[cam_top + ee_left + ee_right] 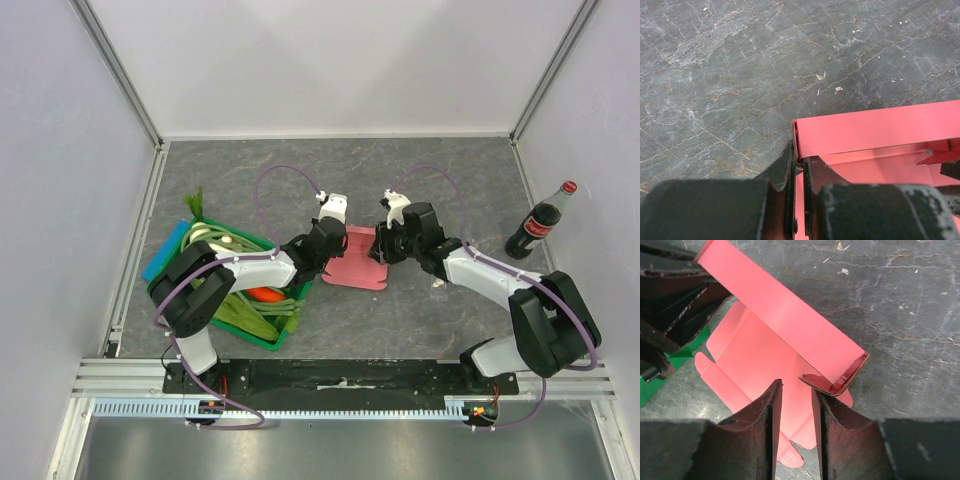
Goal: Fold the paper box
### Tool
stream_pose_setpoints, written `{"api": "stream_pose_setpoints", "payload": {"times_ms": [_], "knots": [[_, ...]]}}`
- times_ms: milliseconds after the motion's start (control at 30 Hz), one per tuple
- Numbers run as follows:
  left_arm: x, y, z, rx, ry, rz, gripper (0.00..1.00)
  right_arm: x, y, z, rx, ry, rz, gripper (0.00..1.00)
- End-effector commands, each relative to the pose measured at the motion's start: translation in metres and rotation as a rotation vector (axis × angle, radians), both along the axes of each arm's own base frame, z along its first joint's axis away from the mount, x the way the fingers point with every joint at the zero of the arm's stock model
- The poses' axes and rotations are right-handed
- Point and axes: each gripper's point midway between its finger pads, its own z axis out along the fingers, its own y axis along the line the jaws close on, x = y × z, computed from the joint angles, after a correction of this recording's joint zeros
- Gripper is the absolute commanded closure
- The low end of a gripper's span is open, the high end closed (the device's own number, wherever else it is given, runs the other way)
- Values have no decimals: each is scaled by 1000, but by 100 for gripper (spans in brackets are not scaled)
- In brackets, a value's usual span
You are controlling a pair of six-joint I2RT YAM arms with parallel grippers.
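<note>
Watching from my station, I had the paper box (357,262) lying on the bench (420,180) between the two grippers. It was part folded, with its base panel (755,360) flat and one long wall (785,315) standing upright. The left gripper (799,162) was clamped on one end of that wall, with the pink card pinched right at the corner. The right gripper (796,397) was apart by a narrow gap and held nothing. Only the flat base panel showed under that gap.

What mattered to me was the other end of the wall. Its long axis ran from the left gripper across to a small tucked corner flap (834,382). That flap sat just ahead of the right gripper and a little to the right of its right-hand fingertip, not between the fingers. I could not tell whether it touched that fingertip. The right arm was plainly the nearer one for that end, and I judged it would need a small sideways shift before closing there.

The right wrist view gave me the flap and its offset clearly, with the left gripper's dark fingers at the far end of the wall. The left wrist view showed the pinch itself, but the far corner was cut off at the frame edge. The overhead view showed only that both grippers met at the pink card, with the arms hiding the fold.
</note>
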Motion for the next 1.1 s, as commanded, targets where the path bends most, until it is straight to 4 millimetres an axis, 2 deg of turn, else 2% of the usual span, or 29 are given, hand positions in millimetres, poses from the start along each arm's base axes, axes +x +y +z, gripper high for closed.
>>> {"api": "stream_pose_setpoints", "payload": {"times_ms": [0,167,367,467,500,567,600,633,700,733,767,800,833,933,1067], "knots": [[2,-8,17,-76,-32,-1,98,25,-5,23,-28,-85,-69,66],[3,-4,12,-62,-29,20,98,5,-10,12,-58,-2,-38,71],[6,-3,7,-37,1,48,98,-16,-17,21,-69,78,-42,73],[7,-4,4,-32,8,49,98,-26,-23,40,-51,91,-78,71],[7,-4,3,-29,8,49,98,-29,-24,56,-17,77,-95,69],[7,-4,1,-25,11,48,98,-28,-35,71,47,77,-152,64],[7,-4,2,-24,9,45,98,-27,-43,84,83,55,-207,63],[7,-4,2,-22,9,45,98,-16,-69,84,67,44,-308,63],[7,-4,3,-24,6,46,98,-10,-101,72,-9,52,-418,62],[8,-5,4,-26,5,44,98,-2,-126,64,-96,35,-485,62],[7,-5,4,-28,4,42,98,1,-134,57,-146,40,-488,62],[7,-5,5,-28,4,40,98,4,-135,38,-198,86,-469,63],[7,-5,4,-26,6,39,98,9,-140,32,-251,81,-450,62],[7,-6,3,-29,6,35,98,17,-123,4,-256,123,-320,62],[7,-7,3,-18,-5,18,98,27,-91,-11,-306,53,-159,63]]}}
